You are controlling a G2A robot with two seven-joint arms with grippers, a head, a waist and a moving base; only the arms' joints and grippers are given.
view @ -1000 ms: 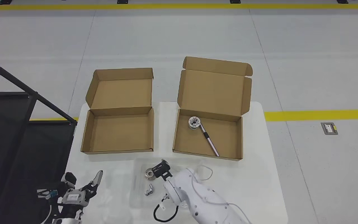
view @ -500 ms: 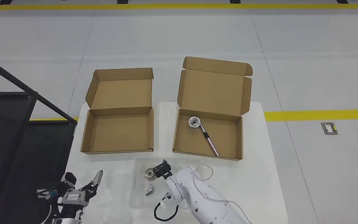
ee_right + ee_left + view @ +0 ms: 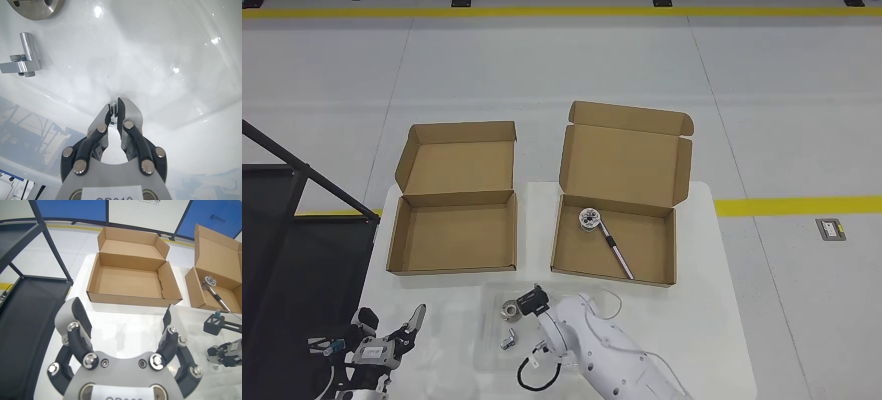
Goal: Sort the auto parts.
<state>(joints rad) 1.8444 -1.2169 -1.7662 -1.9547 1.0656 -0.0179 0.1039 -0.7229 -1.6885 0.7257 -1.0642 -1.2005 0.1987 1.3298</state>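
My right gripper (image 3: 114, 104) is low inside a clear plastic tray (image 3: 492, 360) at the table's front, shut on a small threaded bolt (image 3: 113, 109). Beside it in the tray lie a round metal flange (image 3: 36, 9) and a small bracket with a cylinder (image 3: 24, 60); the top view has the flange (image 3: 509, 308) and the bracket (image 3: 508, 342) left of the white right arm (image 3: 592, 350). My left gripper (image 3: 122, 306) hangs open and holds nothing, off the table's front left corner (image 3: 392, 325).
Two open cardboard boxes stand at the back of the table. The left box (image 3: 452, 238) has nothing in it. The right box (image 3: 647, 250) holds a finned metal part (image 3: 589, 218) and a rod (image 3: 618, 253). A black rack (image 3: 302, 260) stands left of the table.
The right arm's wrist has shifted very slightly over the tray. The left arm has kept still.
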